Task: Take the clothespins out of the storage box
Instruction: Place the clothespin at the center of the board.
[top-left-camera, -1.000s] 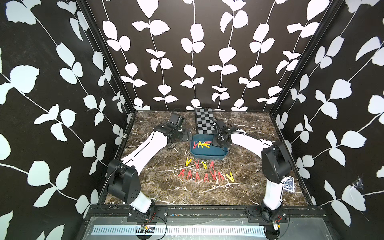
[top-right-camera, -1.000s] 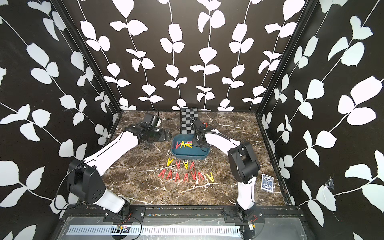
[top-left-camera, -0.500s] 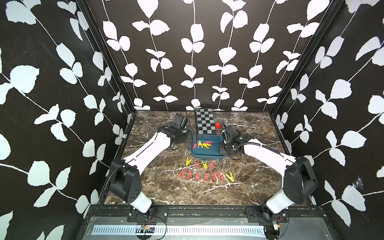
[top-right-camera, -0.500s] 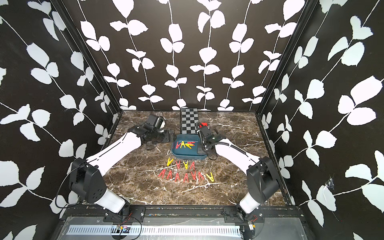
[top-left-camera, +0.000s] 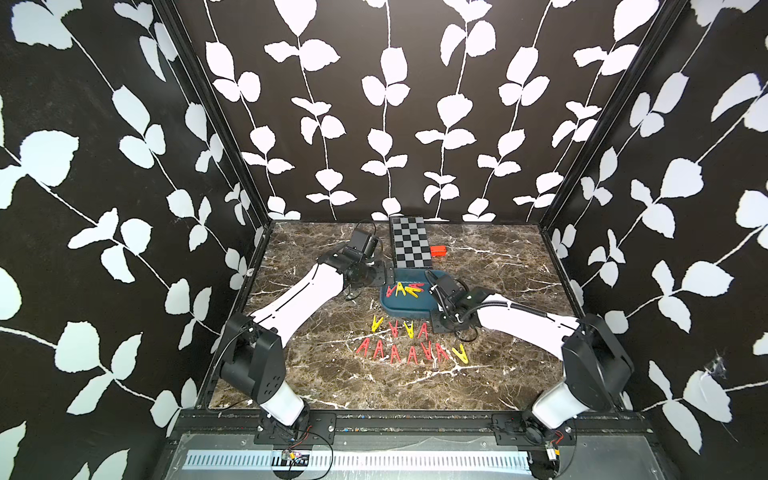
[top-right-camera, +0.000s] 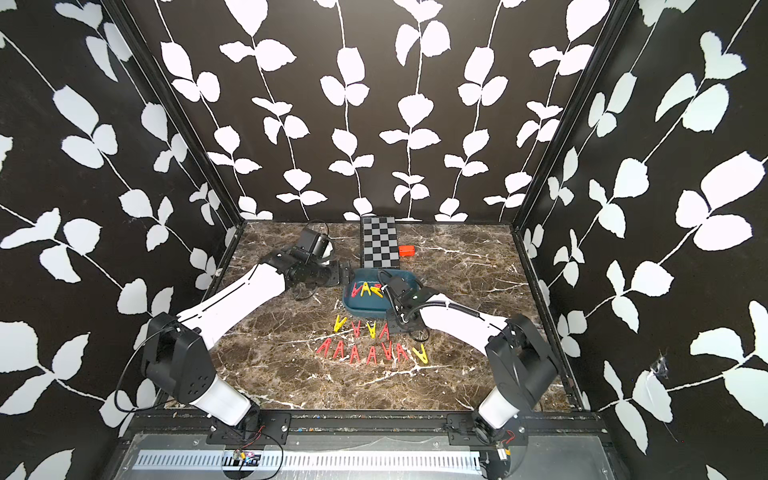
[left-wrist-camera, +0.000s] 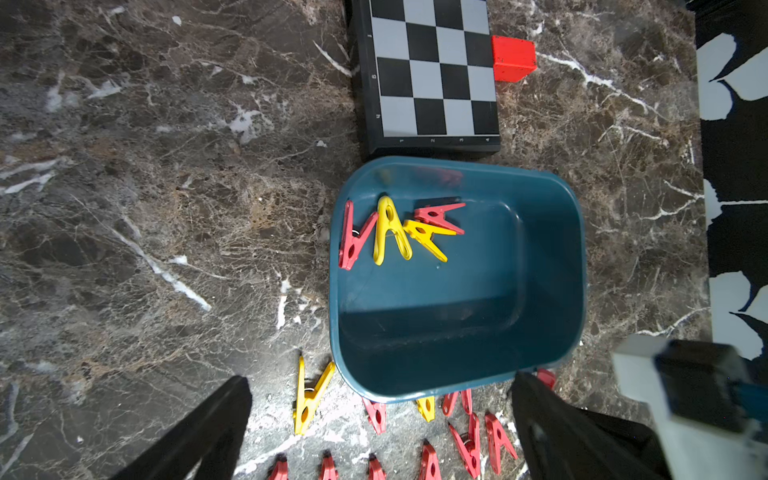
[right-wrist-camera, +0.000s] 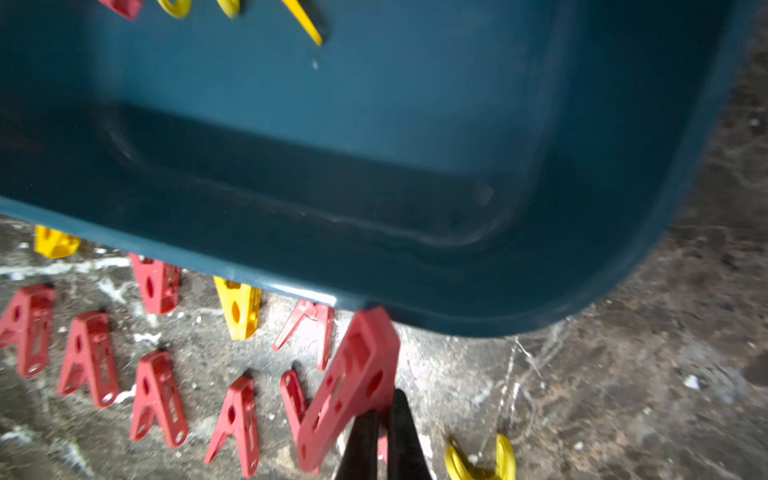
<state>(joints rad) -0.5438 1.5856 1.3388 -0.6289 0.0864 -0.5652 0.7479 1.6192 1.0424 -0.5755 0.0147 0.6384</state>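
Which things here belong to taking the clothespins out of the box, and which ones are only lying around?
Belongs to the job:
storage box
four clothespins inside it
clothespins laid out in rows
red clothespin, held by the right fingers
left fingers, open

Just lying about:
checkered board
red block

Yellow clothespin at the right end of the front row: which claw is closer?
Right. The right gripper, shut on a red clothespin, is beside the yellow clothespin; the left gripper hangs open by the back left corner of the storage box.
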